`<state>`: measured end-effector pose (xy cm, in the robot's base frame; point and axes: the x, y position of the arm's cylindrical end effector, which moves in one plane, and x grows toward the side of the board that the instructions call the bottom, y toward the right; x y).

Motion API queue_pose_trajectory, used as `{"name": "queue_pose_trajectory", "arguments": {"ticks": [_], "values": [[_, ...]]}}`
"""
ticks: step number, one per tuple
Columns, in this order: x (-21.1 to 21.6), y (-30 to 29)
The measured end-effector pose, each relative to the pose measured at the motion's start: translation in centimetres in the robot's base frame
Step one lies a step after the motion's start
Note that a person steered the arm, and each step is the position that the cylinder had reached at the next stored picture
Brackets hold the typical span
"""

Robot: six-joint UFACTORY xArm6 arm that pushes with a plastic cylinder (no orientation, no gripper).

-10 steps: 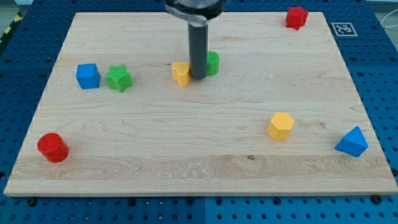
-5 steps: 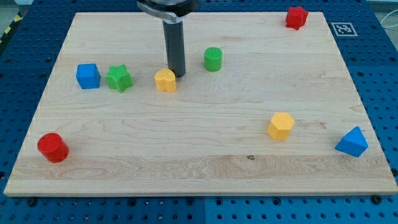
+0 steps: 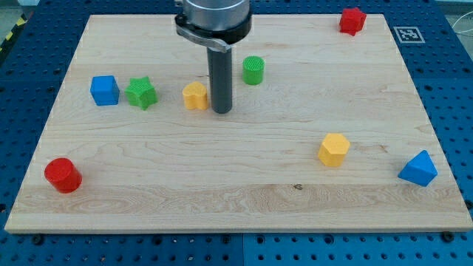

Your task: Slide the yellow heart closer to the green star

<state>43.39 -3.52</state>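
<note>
The yellow heart [image 3: 194, 96] lies on the wooden board in the upper middle-left. The green star [image 3: 140, 93] sits to its left, with a gap of about one block width between them. My tip [image 3: 221, 111] is just right of the yellow heart and slightly below it, close to its right edge. The rod rises from there to the view's top.
A blue cube [image 3: 105, 90] sits just left of the green star. A green cylinder [image 3: 253, 70] is right of the rod. A red cylinder [image 3: 62, 175] is at lower left, a yellow hexagonal block [image 3: 333, 149] and blue triangular block [image 3: 418, 168] at lower right, a red block [image 3: 352, 20] at top right.
The yellow heart has slid left from beside the green cylinder toward the green star. My tip moved left with it, then shifted to its right and lower.
</note>
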Motion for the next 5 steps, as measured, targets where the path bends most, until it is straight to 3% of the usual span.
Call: {"name": "queue_pose_trajectory", "arguments": {"ticks": [5], "values": [[0.0, -2.2]]}}
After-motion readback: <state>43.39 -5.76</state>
